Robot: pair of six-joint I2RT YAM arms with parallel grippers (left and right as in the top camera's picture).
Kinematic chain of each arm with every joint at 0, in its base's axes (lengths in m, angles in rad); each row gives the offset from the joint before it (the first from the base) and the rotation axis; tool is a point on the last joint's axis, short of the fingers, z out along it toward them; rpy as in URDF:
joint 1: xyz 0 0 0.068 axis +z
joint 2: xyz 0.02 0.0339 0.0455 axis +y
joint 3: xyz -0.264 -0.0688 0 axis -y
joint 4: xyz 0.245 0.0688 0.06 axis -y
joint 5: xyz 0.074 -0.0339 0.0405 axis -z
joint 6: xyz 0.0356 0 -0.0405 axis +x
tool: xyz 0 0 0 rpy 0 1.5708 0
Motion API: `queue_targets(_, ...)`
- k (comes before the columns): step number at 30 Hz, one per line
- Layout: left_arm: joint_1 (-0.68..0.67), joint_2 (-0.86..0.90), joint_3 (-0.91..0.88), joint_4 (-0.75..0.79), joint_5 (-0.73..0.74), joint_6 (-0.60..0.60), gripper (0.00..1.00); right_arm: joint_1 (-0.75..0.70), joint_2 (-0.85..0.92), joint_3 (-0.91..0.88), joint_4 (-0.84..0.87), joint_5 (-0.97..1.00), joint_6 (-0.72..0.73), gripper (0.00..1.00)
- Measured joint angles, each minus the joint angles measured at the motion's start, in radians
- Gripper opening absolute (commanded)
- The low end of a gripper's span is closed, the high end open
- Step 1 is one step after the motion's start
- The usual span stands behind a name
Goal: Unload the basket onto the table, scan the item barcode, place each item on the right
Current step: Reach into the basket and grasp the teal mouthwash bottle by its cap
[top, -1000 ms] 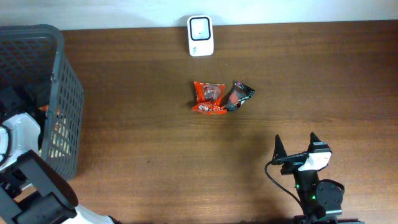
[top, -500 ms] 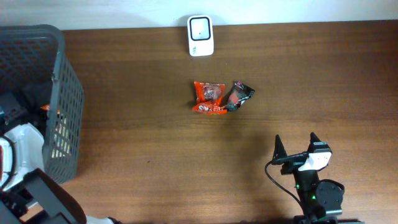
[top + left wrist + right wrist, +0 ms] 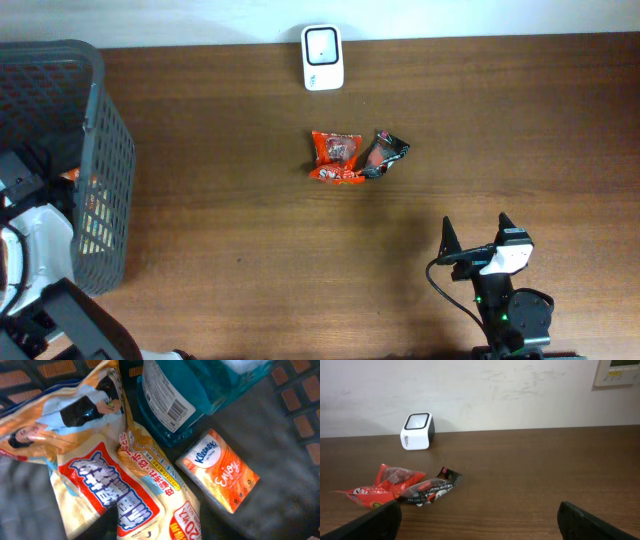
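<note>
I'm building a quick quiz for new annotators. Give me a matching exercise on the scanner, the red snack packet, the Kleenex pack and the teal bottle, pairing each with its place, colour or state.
Things:
1. white scanner
2. red snack packet
3. Kleenex pack
4. teal bottle

Descriptions:
a. right beside a black packet
b. barcode label showing
c. orange wrapper
d. at the far edge of the table

Pairs: 1-d, 2-a, 3-c, 4-b
</note>
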Motion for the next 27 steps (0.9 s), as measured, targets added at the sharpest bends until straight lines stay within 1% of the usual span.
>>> queue_targets(1, 0.001, -0.01, -0.009, 0.005, -0.001, 0.006, 0.16, 0.0, 0.0, 0.0, 0.0, 0.0, 0.0, 0.98)
queue_targets(2, 0.001, -0.026, -0.02, 0.006, 0.0, 0.01, 0.21, 0.0, 0.0, 0.0, 0.0, 0.0, 0.0, 0.98)
queue_targets(3, 0.001, -0.038, -0.024, 0.007, -0.001, 0.015, 0.43, 0.0, 0.0, 0.0, 0.0, 0.0, 0.0, 0.98)
queue_targets(4, 0.001, -0.055, -0.027, 0.011, -0.001, 0.014, 0.74, 0.0, 0.0, 0.0, 0.0, 0.0, 0.0, 0.98)
queue_targets(5, 0.001, -0.075, -0.027, 0.016, 0.0, 0.014, 0.78, 0.0, 0.0, 0.0, 0.0, 0.0, 0.0, 0.98)
queue_targets(6, 0.001, -0.092, -0.027, 0.019, 0.0, 0.018, 0.77, 0.0, 0.0, 0.0, 0.0, 0.0, 0.0, 0.98)
queue_targets(7, 0.001, -0.102, -0.027, 0.02, 0.0, 0.017, 0.64, 0.0, 0.0, 0.0, 0.0, 0.0, 0.0, 0.98)
queue_targets(8, 0.001, -0.113, -0.027, 0.022, 0.0, 0.021, 0.37, 0.0, 0.0, 0.0, 0.0, 0.0, 0.0, 0.98)
queue_targets(9, 0.001, -0.123, -0.027, 0.026, 0.003, 0.031, 0.14, 0.0, 0.0, 0.0, 0.0, 0.0, -0.001, 0.98)
queue_targets(10, 0.001, -0.141, -0.027, 0.033, 0.006, 0.047, 0.05, 0.0, 0.0, 0.0, 0.0, 0.0, 0.0, 0.98)
queue_targets(11, 0.001, -0.161, -0.027, 0.034, 0.008, 0.063, 0.09, 0.0, 0.0, 0.0, 0.0, 0.0, 0.0, 0.98)
queue_targets(12, 0.001, -0.171, -0.027, 0.035, 0.01, 0.07, 0.17, 0.0, 0.0, 0.0, 0.0, 0.0, 0.0, 0.98)
queue_targets(14, 0.001, -0.195, -0.027, 0.039, 0.011, 0.091, 0.34, 0.0, 0.0, 0.0, 0.0, 0.0, 0.0, 0.98)
queue_targets(15, 0.001, -0.203, -0.025, 0.04, 0.012, 0.094, 0.46, 0.0, 0.0, 0.0, 0.0, 0.0, 0.0, 0.98)
queue_targets(16, 0.001, -0.206, -0.02, 0.04, 0.014, 0.104, 0.54, 0.0, 0.0, 0.0, 0.0, 0.0, 0.0, 0.98)
queue_targets(17, 0.001, -0.208, -0.014, 0.04, 0.015, 0.116, 0.54, 0.0, 0.0, 0.0, 0.0, 0.0, 0.001, 0.98)
queue_targets(18, 0.001, -0.208, -0.007, 0.038, 0.021, 0.133, 0.24, 0.0, 0.0, 0.0, 0.0, 0.0, 0.001, 0.98)
queue_targets(19, 0.001, -0.208, 0.007, 0.034, 0.034, 0.167, 0.02, 0.0, 0.0, 0.0, 0.0, 0.0, 0.0, 0.98)
queue_targets(20, 0.001, -0.21, 0.024, 0.024, 0.046, 0.186, 0.01, 0.0, 0.0, 0.0, 0.0, 0.0, -0.001, 0.98)
queue_targets(21, 0.001, -0.211, 0.043, 0.005, 0.053, 0.201, 0.13, 0.0, 0.0, 0.0, 0.0, 0.0, -0.001, 0.98)
queue_targets(22, 0.001, -0.212, 0.059, 0.003, 0.057, 0.217, 0.65, 0.0, 0.0, 0.0, 0.0, 0.0, 0.0, 0.98)
queue_targets(23, 0.001, -0.214, 0.066, 0.01, 0.056, 0.226, 0.89, 0.0, 0.0, 0.0, 0.0, 0.0, 0.0, 0.98)
queue_targets(24, 0.001, -0.216, 0.068, 0.031, 0.052, 0.231, 0.95, 0.0, 0.0, 0.0, 0.0, 0.0, 0.0, 0.98)
queue_targets(27, 0.001, -0.216, 0.069, 0.101, -0.001, 0.238, 0.95, 0.0, 0.0, 0.0, 0.0, 0.0, 0.0, 0.98)
